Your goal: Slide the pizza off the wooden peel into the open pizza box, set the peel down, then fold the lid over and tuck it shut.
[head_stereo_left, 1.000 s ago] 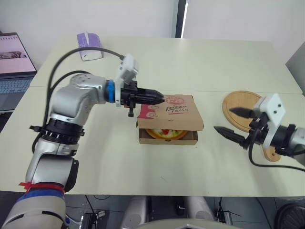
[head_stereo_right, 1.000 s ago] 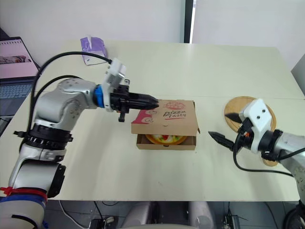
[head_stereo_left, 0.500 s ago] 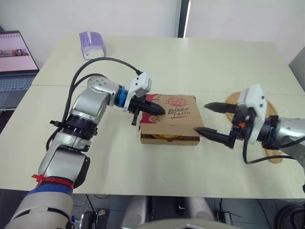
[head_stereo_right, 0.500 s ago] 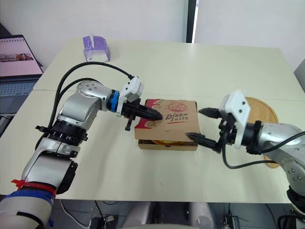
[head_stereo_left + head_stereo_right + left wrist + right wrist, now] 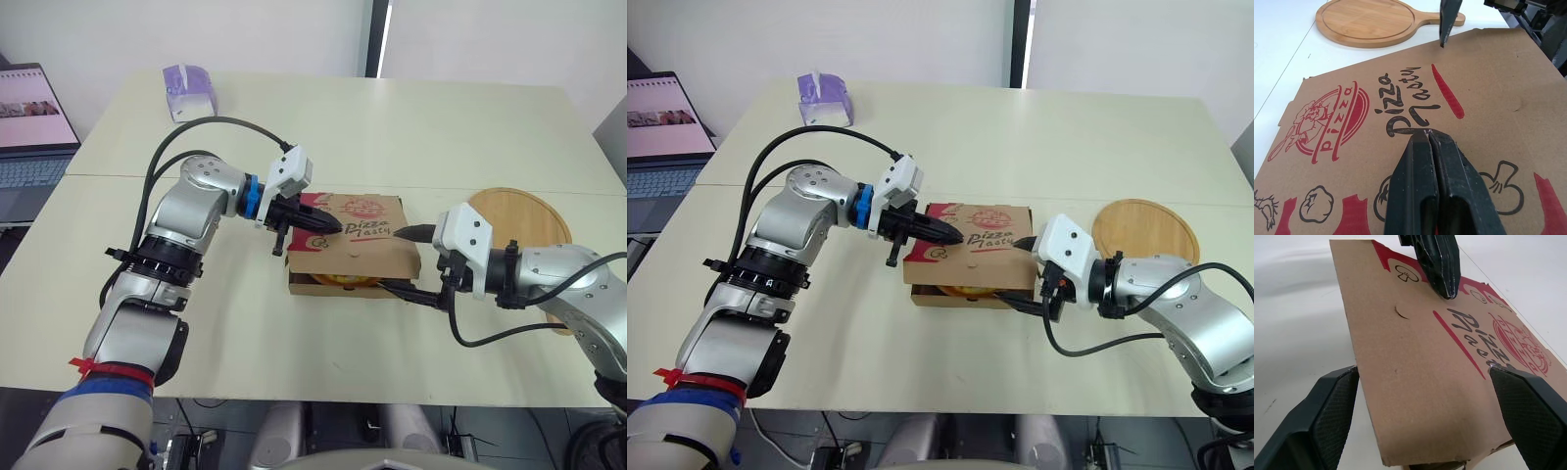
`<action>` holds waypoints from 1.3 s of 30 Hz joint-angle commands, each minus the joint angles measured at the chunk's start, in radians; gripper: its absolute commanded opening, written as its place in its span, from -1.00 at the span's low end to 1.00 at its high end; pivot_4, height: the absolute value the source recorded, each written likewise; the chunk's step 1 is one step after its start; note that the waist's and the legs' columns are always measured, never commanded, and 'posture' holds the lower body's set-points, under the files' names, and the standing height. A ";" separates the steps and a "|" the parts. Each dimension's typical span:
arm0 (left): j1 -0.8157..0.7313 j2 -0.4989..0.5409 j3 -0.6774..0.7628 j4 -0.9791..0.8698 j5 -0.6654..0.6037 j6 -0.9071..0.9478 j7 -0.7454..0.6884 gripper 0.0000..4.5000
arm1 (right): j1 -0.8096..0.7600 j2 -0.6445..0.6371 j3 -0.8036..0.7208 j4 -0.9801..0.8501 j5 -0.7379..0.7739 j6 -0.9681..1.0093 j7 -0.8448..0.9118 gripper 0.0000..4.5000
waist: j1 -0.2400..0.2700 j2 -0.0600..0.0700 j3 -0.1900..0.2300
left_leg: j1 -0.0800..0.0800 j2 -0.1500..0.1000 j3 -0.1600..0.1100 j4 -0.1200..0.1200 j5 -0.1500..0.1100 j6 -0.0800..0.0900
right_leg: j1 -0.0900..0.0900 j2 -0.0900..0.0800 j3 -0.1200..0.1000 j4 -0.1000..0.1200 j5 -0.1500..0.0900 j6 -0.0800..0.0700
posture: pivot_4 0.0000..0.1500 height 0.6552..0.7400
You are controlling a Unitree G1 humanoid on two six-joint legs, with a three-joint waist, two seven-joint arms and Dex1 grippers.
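The brown pizza box (image 5: 348, 245) lies mid-table with its printed lid (image 5: 1400, 107) folded down almost flat. A sliver of pizza (image 5: 338, 280) shows in the front gap. My left gripper (image 5: 331, 224) is shut, its tip resting on the lid's left part, and it appears again in the right wrist view (image 5: 1436, 262). My right gripper (image 5: 388, 259) is open at the box's right side, one finger over the lid edge and one low at the front corner. The lid (image 5: 1420, 362) lies between its fingers (image 5: 1327, 416). The round wooden peel (image 5: 519, 220) lies flat on the table to the right.
A purple tissue box (image 5: 188, 90) stands at the table's far left corner. A laptop (image 5: 24, 127) sits on a side table beyond the left edge. The peel (image 5: 1369, 19) is close behind my right forearm.
The lid has come down from half raised to nearly flat under my left gripper. My right gripper has moved left from beside the peel to straddle the box's right edge. The camera shifted early on.
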 commanded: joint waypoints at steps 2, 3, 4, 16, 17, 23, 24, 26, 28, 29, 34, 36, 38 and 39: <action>-0.003 -0.008 0.031 -0.026 -0.001 -0.013 0.000 -0.99 | -0.051 -0.002 -0.130 -0.035 0.170 0.065 0.020 1.00 | 0.000 0.000 0.000 | 0.000 0.000 0.000 0.000 0.000 0.000 | 0.000 0.000 0.000 0.000 0.000 0.000 | 1.00 0.65; -0.002 -0.008 0.031 -0.027 -0.001 -0.014 0.001 -0.99 | -0.059 -0.002 -0.133 -0.029 0.175 0.069 0.015 1.00 | 0.001 0.000 0.000 | 0.000 0.000 0.000 0.001 0.000 0.000 | 0.000 0.000 0.000 0.000 0.000 0.000 | 1.00 0.65; -0.001 -0.009 0.031 -0.028 -0.001 -0.014 0.001 -0.99 | -0.066 -0.004 -0.129 -0.023 0.167 0.069 0.010 1.00 | 0.001 0.000 0.000 | 0.000 0.000 0.000 0.001 0.000 0.000 | 0.000 0.000 0.000 0.000 0.000 0.000 | 1.00 0.65; 0.013 -0.012 0.037 -0.055 -0.004 -0.001 0.002 -0.99 | -0.083 -0.032 0.055 0.053 -0.123 -0.091 0.035 1.00 | 0.000 0.000 0.000 | 0.000 0.000 0.001 0.001 0.000 0.000 | 0.000 0.000 0.000 0.001 0.000 0.000 | 1.00 0.65; 0.015 -0.012 0.037 -0.058 -0.005 0.001 0.003 -0.99 | -0.084 -0.028 0.058 0.056 -0.130 -0.094 0.036 1.00 | 0.000 0.000 0.000 | 0.000 0.000 0.001 0.001 0.000 0.000 | 0.000 0.000 0.000 0.001 0.000 0.000 | 1.00 0.65; 0.018 -0.014 0.039 -0.067 -0.005 0.005 0.009 -0.99 | -0.074 0.001 -0.040 0.022 0.018 -0.032 0.073 1.00 | 0.000 0.000 0.000 | 0.000 0.000 0.001 0.001 0.000 0.000 | 0.000 0.000 0.000 0.001 0.000 0.000 | 1.00 0.65; 0.019 -0.013 0.039 -0.069 -0.005 0.006 0.009 -0.99 | -0.076 0.001 -0.064 0.018 0.046 -0.016 0.075 1.00 | 0.000 0.000 0.000 | 0.000 0.000 0.001 0.001 0.000 0.000 | 0.000 0.000 0.000 0.001 0.000 0.000 | 1.00 0.65; 0.021 -0.012 0.040 -0.072 -0.006 0.007 0.009 -0.99 | -0.084 0.004 -0.090 0.020 0.077 0.004 0.067 1.00 | 0.001 0.000 0.000 | 0.000 0.000 0.000 0.001 0.000 0.000 | 0.000 0.000 0.000 0.001 0.000 0.000 | 1.00 0.65; 0.022 -0.011 0.040 -0.073 -0.006 0.008 0.009 -0.99 | -0.094 0.011 -0.101 0.027 0.092 0.019 0.051 1.00 | 0.001 0.000 0.000 | 0.000 0.000 0.001 0.001 0.000 0.000 | 0.000 0.000 0.000 0.001 0.000 0.000 | 1.00 0.65; 0.022 -0.012 0.039 -0.074 -0.006 0.008 0.009 -0.99 | -0.100 0.013 -0.099 0.031 0.089 0.023 0.042 1.00 | 0.001 0.000 0.000 | 0.000 0.000 0.001 0.001 0.000 0.000 | 0.000 0.000 0.000 0.001 0.000 0.000 | 1.00 0.65; 0.018 -0.017 0.037 -0.073 -0.007 0.010 0.010 -0.99 | -0.090 -0.030 0.007 0.058 -0.071 -0.060 0.049 1.00 | 0.000 0.000 0.000 | 0.000 0.000 0.001 0.001 0.000 0.000 | 0.000 0.000 0.000 0.002 0.000 0.000 | 1.00 0.65; 0.017 -0.017 0.037 -0.072 -0.007 0.010 0.009 -0.99 | -0.088 -0.036 0.030 0.068 -0.112 -0.090 0.055 1.00 | 0.000 0.000 0.000 | 0.000 0.000 0.001 0.001 0.000 0.000 | 0.000 0.000 0.000 0.001 0.000 0.000 | 1.00 0.65; 0.018 -0.015 0.038 -0.074 -0.007 0.010 0.008 -0.99 | -0.090 -0.034 0.052 0.079 -0.151 -0.115 0.055 1.00 | 0.000 0.000 0.000 | 0.000 0.000 0.001 0.001 0.000 0.000 | 0.000 0.000 0.000 0.001 0.000 0.000 | 1.00 0.65; 0.018 -0.014 0.038 -0.075 -0.008 0.011 0.007 -0.99 | -0.092 -0.032 0.067 0.089 -0.179 -0.131 0.050 1.00 | 0.000 0.000 0.000 | 0.000 0.000 0.001 0.001 0.000 0.000 | 0.000 0.000 0.000 0.002 0.000 0.000 | 1.00 0.65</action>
